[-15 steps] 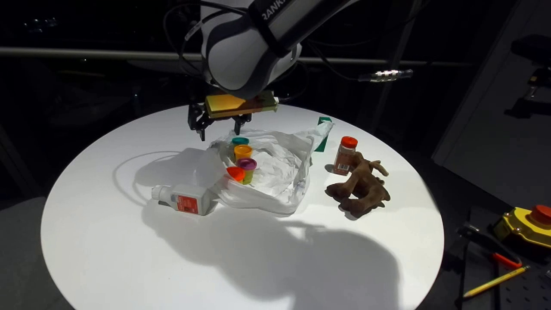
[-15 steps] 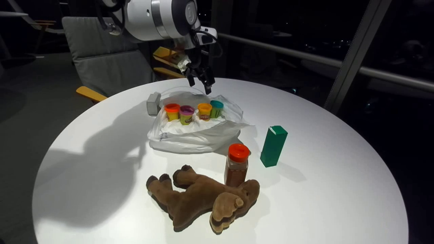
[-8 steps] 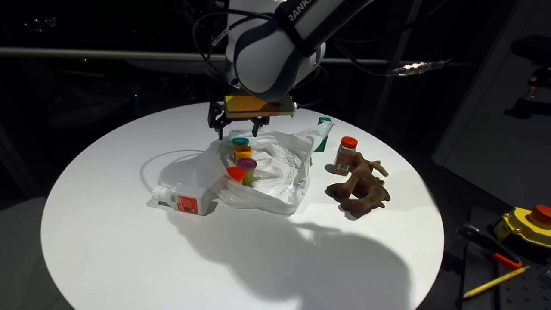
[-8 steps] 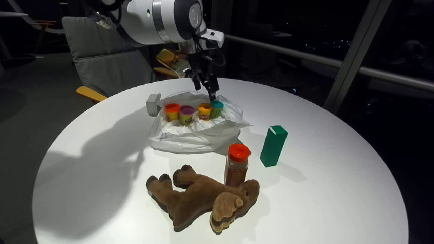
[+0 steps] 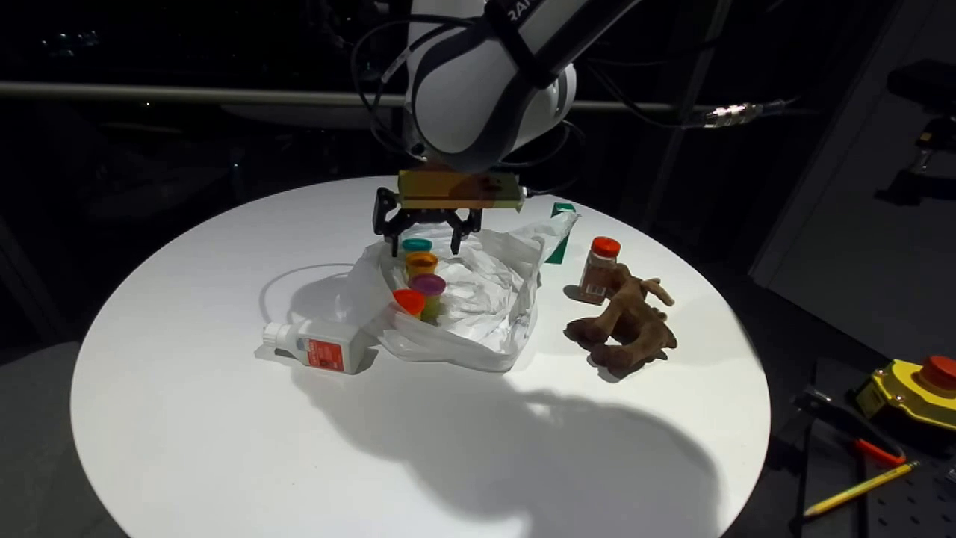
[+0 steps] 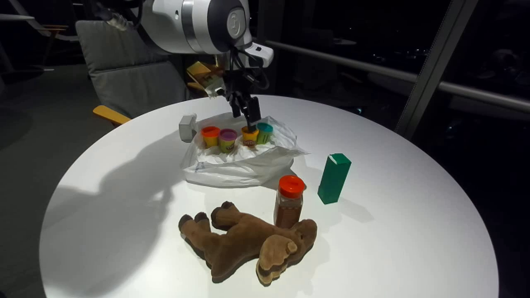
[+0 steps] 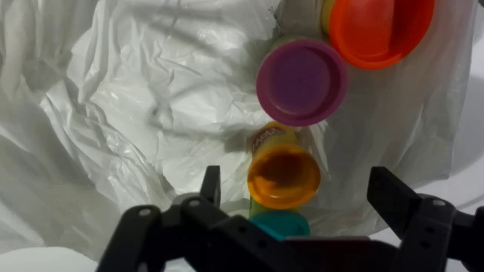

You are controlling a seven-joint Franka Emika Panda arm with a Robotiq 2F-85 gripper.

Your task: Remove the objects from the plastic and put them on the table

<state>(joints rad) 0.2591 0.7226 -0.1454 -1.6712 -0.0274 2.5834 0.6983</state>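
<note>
Jaws parted and empty, the Robotiq gripper (image 7: 293,186) is hovering over the orange-lidded Play-Doh tub (image 7: 283,181) inside the plastic bag (image 6: 227,176); clean grasping is likely needing centred descent, sparing the teal-lidded tub (image 7: 280,223).

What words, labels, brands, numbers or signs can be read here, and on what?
"Play": orange-lidded cup, wrist view; rest unclear.
"RA": robot arm; rest cut off.
Too small or blurred to read: print on the purple-lidded cup, teal-lidded cup, white bottle, red-capped bottle and plastic bag; round emblem on the robot arm.
</note>
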